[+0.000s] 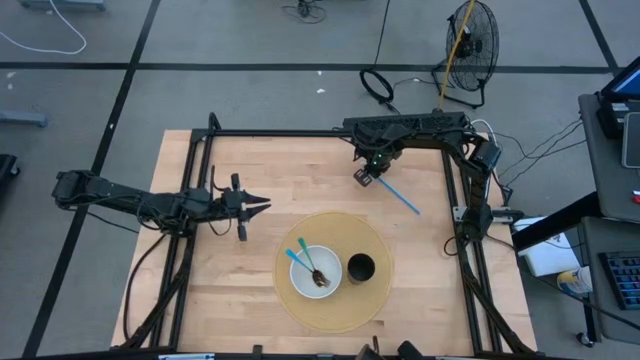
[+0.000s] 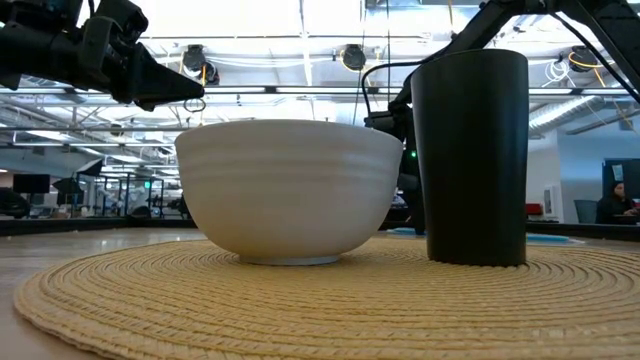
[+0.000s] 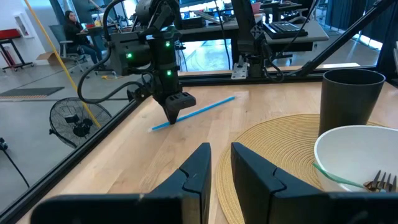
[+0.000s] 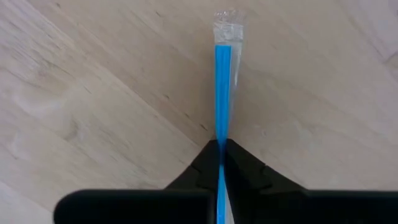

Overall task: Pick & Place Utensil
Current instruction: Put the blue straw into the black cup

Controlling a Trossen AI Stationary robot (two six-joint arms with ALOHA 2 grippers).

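A thin blue utensil (image 1: 400,198) with a clear tip (image 4: 227,18) lies flat on the wooden table at the far right. My right gripper (image 1: 368,180) stands over its far-left end, pointing down and shut on it. A white bowl (image 1: 318,268) on a round woven placemat (image 1: 375,300) holds another blue utensil (image 1: 297,258) and a fork (image 1: 318,274). Beside the bowl stands a black cup (image 1: 360,267). My left gripper (image 1: 262,207) hovers level at the left of the table, open a little with nothing between its fingers (image 3: 199,168). My right gripper pinches the blue utensil's handle (image 4: 222,134) between its two fingers, close to the end with the clear tip (image 3: 163,124). The fingers come from above, pointing down. The utensil lies level with its length on the table.
The table's black frame rail (image 1: 300,132) runs along the far edge just behind my right gripper. Bare wood lies between the utensil and the placemat. Beyond the table a fan (image 1: 472,45) stands on the floor, and people sit at desks in the room.
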